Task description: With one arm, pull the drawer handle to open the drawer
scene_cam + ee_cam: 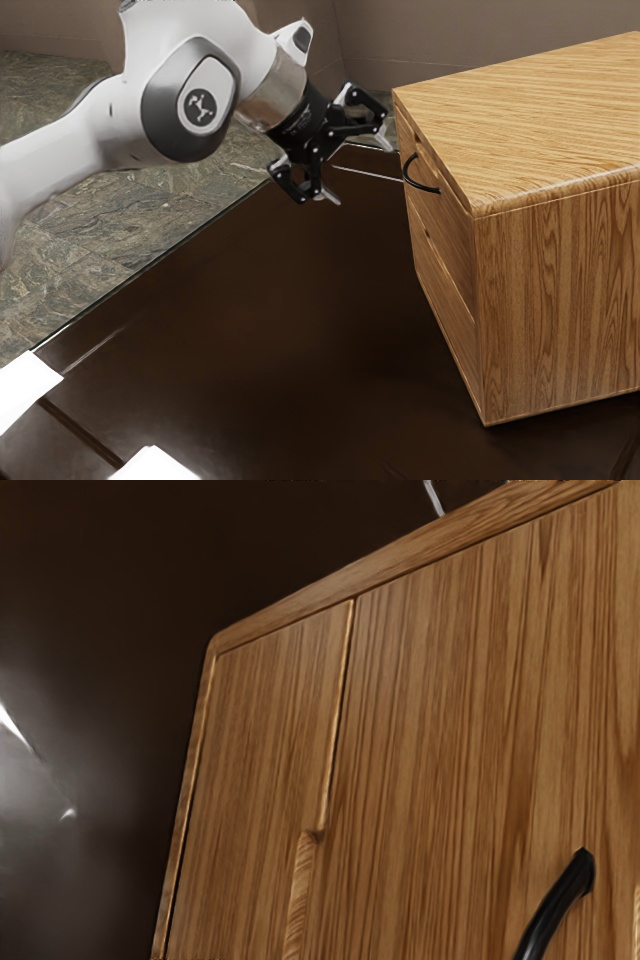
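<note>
- A dark, glossy table (300, 340) fills the scene, with mottled stone floor (90, 230) beyond its edge; a wooden cabinet (540, 200) stands on the table at the exterior view's right
- The cabinet's front faces the arm, so the pull can run straight back along the line the arm reaches in on
- The drawer (438, 205) is the upper one in that front, and we judge it shut, since in the wrist view its panel lies flush with the one beside it
- Its black handle (419, 174) bows out from the front, leaving room for a finger behind the bar; the wrist view catches the handle (556, 905) close under our hand
- Our gripper (352, 165) hangs near the handle but apart from it, released, fingers spread wide and holding nothing
- We judge the spread is kept so the bar can pass between the fingers before they close
- The grasp and the pull are not yet begun
</note>
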Action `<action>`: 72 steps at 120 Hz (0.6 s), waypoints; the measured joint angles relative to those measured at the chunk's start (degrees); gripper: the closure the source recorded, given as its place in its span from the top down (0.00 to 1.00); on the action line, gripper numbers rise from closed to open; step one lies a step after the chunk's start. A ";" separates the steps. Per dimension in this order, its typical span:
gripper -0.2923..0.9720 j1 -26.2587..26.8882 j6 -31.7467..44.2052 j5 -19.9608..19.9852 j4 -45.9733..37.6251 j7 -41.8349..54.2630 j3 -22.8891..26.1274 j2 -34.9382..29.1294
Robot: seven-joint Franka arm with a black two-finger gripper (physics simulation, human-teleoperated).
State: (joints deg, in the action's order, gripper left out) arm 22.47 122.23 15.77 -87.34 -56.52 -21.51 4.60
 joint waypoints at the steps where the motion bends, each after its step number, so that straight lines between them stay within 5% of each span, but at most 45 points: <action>1: 0.77 0.00 0.02 0.09 -0.02 -0.22 0.01 0.02; 72: 0.77 1.60 -0.79 1.05 -1.22 -7.57 0.15 0.18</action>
State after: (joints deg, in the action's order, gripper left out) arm 24.07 121.44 16.81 -88.56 -64.10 -21.36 4.78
